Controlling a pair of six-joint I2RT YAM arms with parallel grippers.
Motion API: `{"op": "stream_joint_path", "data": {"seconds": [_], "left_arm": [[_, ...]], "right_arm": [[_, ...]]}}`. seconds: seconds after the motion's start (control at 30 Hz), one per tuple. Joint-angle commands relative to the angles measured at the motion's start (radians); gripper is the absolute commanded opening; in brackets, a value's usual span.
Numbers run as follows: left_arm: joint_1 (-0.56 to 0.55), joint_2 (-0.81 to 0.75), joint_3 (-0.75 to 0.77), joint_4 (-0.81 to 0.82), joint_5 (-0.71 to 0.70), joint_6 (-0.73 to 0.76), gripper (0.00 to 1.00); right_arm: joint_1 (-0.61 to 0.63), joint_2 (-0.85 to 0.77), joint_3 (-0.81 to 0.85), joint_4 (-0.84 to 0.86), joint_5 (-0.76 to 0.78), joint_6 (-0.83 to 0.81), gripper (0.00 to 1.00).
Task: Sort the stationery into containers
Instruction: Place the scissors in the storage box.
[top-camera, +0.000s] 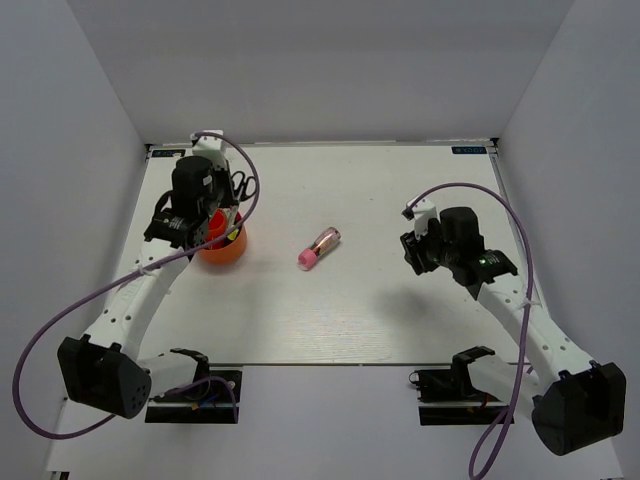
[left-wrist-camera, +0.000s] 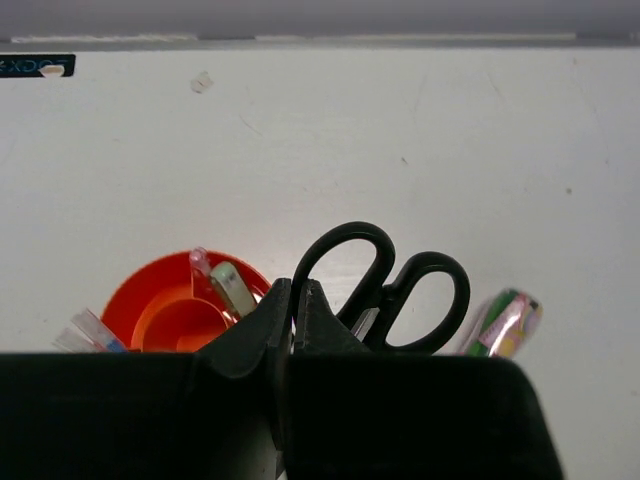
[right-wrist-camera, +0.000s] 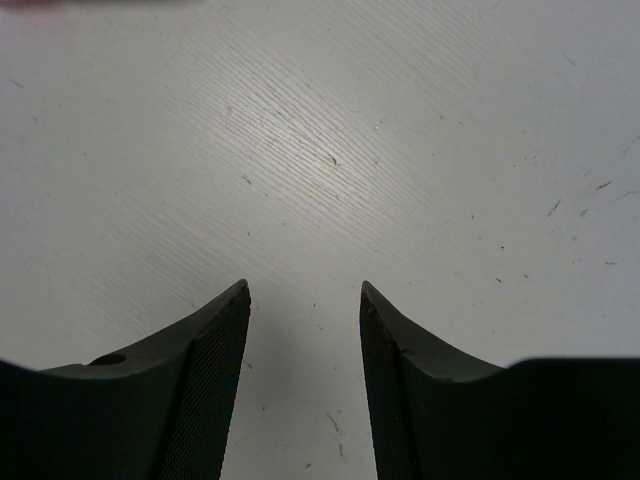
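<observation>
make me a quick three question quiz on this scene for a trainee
1. Fill in: in the left wrist view, the black-handled ___ show just past the shut left gripper, right of the red-orange pot.
2. Where is the pink tube? A) in the pot B) on the table between the two arms C) in the right gripper
3. True or false: the right gripper stands open over bare table.
Key: 1 scissors; 2 B; 3 true.

Closed tool (left-wrist-camera: 295, 305) overlaps black-handled scissors (left-wrist-camera: 385, 290), beside the red-orange pot (left-wrist-camera: 150, 295).
</observation>
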Motion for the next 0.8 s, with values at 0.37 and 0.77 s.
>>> {"op": "stream_joint_path", "data": {"seconds": [0.37,0.77], "left_arm": [[0.258,0.073,-0.061,0.448,0.096,-0.195,0.01],[0.359,0.169,-0.108,0.589,0.106,-0.185,0.01]], "right_arm": [[-0.004,0.071,-0.012,0.038,0.019,-0.015,0.52],[-0.004,0.119,-0.008,0.035,0.043,-0.024,0.52]]}}
